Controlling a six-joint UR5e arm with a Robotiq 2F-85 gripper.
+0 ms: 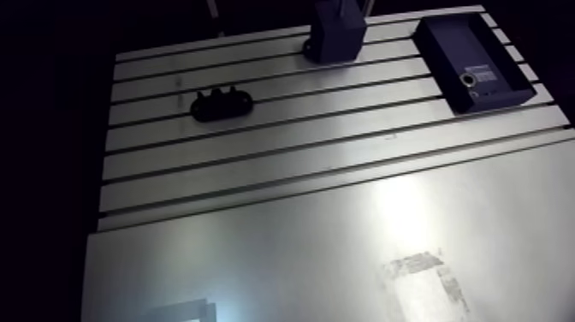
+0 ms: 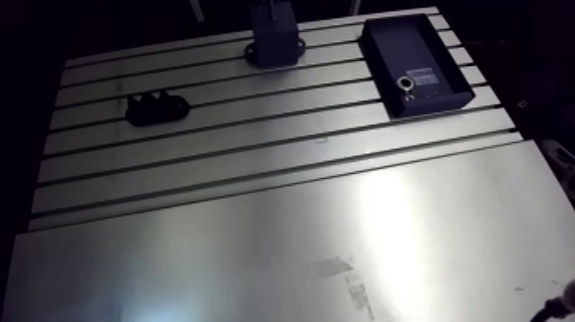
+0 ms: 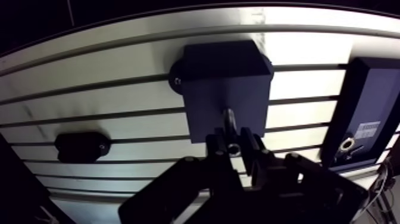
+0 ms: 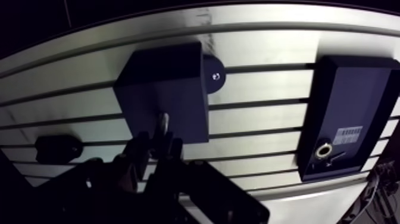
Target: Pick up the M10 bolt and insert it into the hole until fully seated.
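In the wrist view my gripper (image 3: 234, 142) is shut on the M10 bolt (image 3: 230, 122). Its fingers press on the head end, and the bright shank sticks out ahead of them. The shank points at the near face of a dark blue block (image 3: 223, 77) bolted to the slotted table (image 3: 119, 101). Its tip lies against that face, and I cannot tell whether it sits in a hole. In the arm view the same block (image 1: 336, 36) stands at the far edge of the table.
A small black holder (image 1: 221, 104) lies on the slotted table left of the block. A black box (image 1: 472, 62) with a round socket (image 1: 468, 80) sits to the right. A smooth metal plate (image 1: 342, 248) covers the near half of the table.
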